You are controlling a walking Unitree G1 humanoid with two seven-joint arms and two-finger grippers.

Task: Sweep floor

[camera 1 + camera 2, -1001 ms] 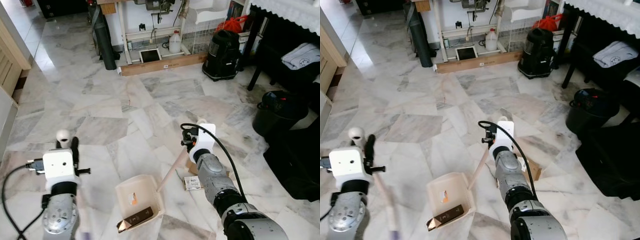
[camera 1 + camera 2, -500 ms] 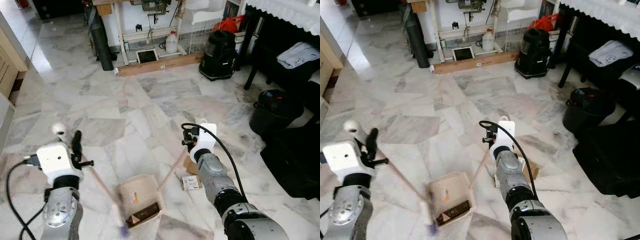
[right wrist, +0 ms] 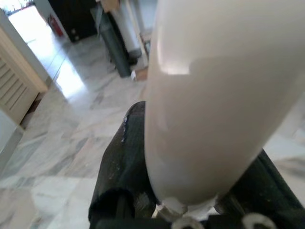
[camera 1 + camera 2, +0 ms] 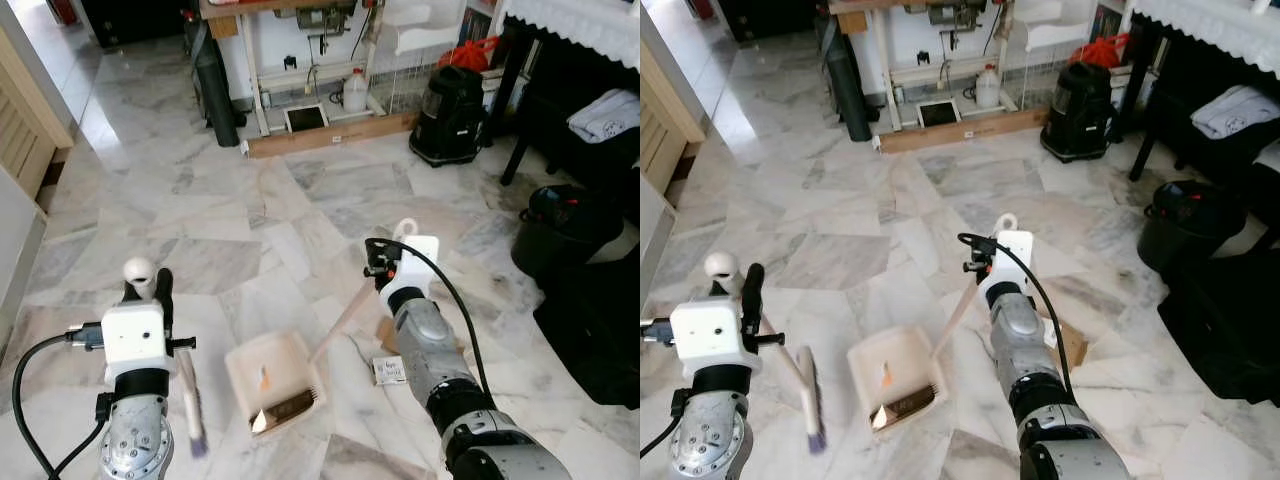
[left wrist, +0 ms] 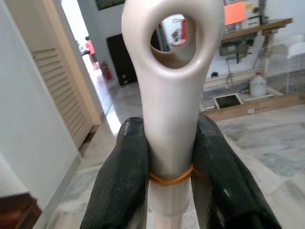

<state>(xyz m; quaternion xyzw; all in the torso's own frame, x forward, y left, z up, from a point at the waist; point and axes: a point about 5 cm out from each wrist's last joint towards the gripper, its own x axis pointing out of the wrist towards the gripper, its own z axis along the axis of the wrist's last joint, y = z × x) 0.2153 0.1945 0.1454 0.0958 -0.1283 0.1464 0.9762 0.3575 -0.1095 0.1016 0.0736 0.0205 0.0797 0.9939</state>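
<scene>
Dustpan (image 4: 272, 375) sits on marble floor (image 4: 200, 210) between the arms, holding an orange scrap (image 4: 263, 378) and a brown wrapper (image 4: 288, 408) at its lip. Brush (image 4: 190, 400) hangs just left of the dustpan, bristles near the floor, apart from the pan. Left tool (image 5: 169, 164) clenched on brush handle top, fingers (image 5: 126, 176) either side. Right tool (image 3: 190, 191) grasping the dustpan's long handle (image 4: 340, 318). Paper label (image 4: 389, 371) lies on floor right of pan. Black vacuum (image 4: 451, 113) well behind.

Brush (image 4: 190, 408) back left of dustpan (image 4: 272, 378).
</scene>
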